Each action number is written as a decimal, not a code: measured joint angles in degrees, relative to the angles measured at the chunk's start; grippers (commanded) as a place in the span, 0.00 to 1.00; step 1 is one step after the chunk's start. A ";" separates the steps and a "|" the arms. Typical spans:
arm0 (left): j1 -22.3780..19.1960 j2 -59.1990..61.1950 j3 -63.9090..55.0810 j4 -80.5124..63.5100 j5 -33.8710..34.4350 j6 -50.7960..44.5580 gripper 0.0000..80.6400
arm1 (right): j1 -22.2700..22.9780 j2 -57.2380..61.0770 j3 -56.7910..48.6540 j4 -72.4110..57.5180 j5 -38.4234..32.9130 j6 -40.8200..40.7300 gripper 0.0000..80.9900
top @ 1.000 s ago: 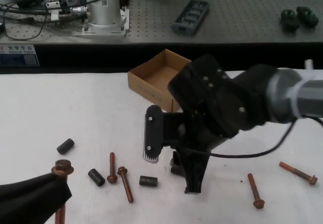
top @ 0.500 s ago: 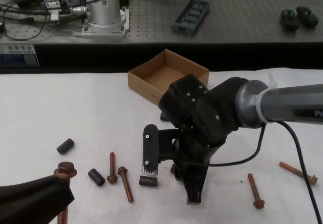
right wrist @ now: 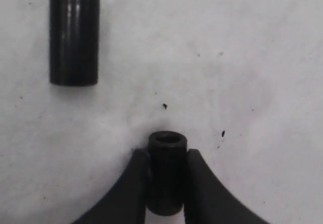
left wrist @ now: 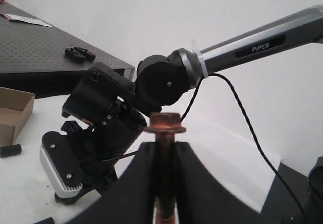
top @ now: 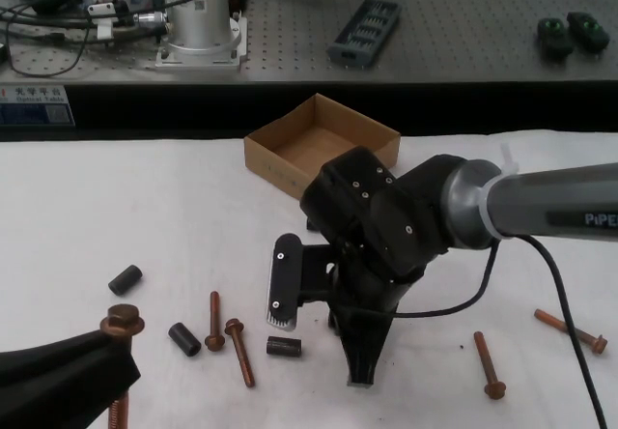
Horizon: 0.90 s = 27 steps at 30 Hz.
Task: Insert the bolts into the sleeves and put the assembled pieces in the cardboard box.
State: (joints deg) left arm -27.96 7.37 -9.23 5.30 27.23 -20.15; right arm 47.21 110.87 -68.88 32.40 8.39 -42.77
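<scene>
Your right arm enters the high view from the right edge, and its wrist is bent sharply, so the right gripper points steeply down with its tips close to the bench. Its fingers are closed on a sleeve, one on each side, and the sleeve's open end sticks out past the tips. Your left gripper sits low at the near left corner. Its fingers are pinched on a bolt, which stands upright with its head above the tips.
</scene>
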 measured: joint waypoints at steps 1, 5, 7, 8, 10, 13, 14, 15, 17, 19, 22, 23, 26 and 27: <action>0.00 0.00 0.00 0.00 -0.27 0.00 0.01 | 0.17 -0.55 0.12 -0.07 -0.01 1.36 0.07; 0.00 0.00 0.00 -0.88 -2.50 0.37 0.01 | 1.25 -5.57 0.39 -0.18 -1.42 8.57 0.07; 0.00 0.00 0.00 -1.84 -4.12 0.78 0.01 | 2.19 -12.49 2.30 -2.86 -4.69 14.09 0.07; 0.00 0.00 0.00 -2.74 -5.01 0.91 0.01 | 2.50 -15.52 3.63 -4.49 -5.99 15.65 0.07; 0.00 0.00 0.00 -3.56 -5.68 1.28 0.01 | 3.01 -21.20 6.84 -8.60 -8.39 18.49 0.07; 0.00 0.00 0.00 -7.89 -6.72 3.05 0.01 | 3.91 -28.13 12.52 -15.22 -9.60 21.42 0.07; 0.00 0.00 0.00 -8.83 -6.86 3.46 0.01 | 4.26 -30.69 14.99 -17.05 -9.98 22.02 0.07; 0.00 0.00 0.00 -10.79 -6.86 4.43 0.01 | 4.84 -33.69 18.18 -20.07 -10.15 22.84 0.07; 0.00 0.00 0.00 -12.11 -6.86 5.03 0.01 | 6.16 -38.68 24.26 -26.69 -10.55 24.01 0.07; 0.00 0.00 0.00 -13.17 -6.86 5.38 0.01 | 6.89 -41.63 28.37 -30.35 -10.88 24.88 0.07; 0.00 0.00 0.00 -15.08 -6.86 6.26 0.01 | 9.31 -49.22 40.66 -45.80 -13.13 26.64 0.07; 0.00 0.00 0.18 -16.30 -6.86 6.43 0.01 | 9.71 -50.61 43.74 -50.08 -14.11 26.85 0.07; 0.00 0.00 1.89 -23.15 -6.86 6.09 0.01 | 10.08 -52.08 48.92 -57.29 -16.07 27.57 0.07; 0.00 0.00 2.72 -24.81 -6.73 5.75 0.01 | 10.18 -52.25 50.93 -60.79 -17.28 28.27 0.07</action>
State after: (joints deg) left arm -27.96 7.37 -6.51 -19.50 20.50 -14.40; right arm 57.39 58.62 -17.95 -28.40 -8.89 -14.51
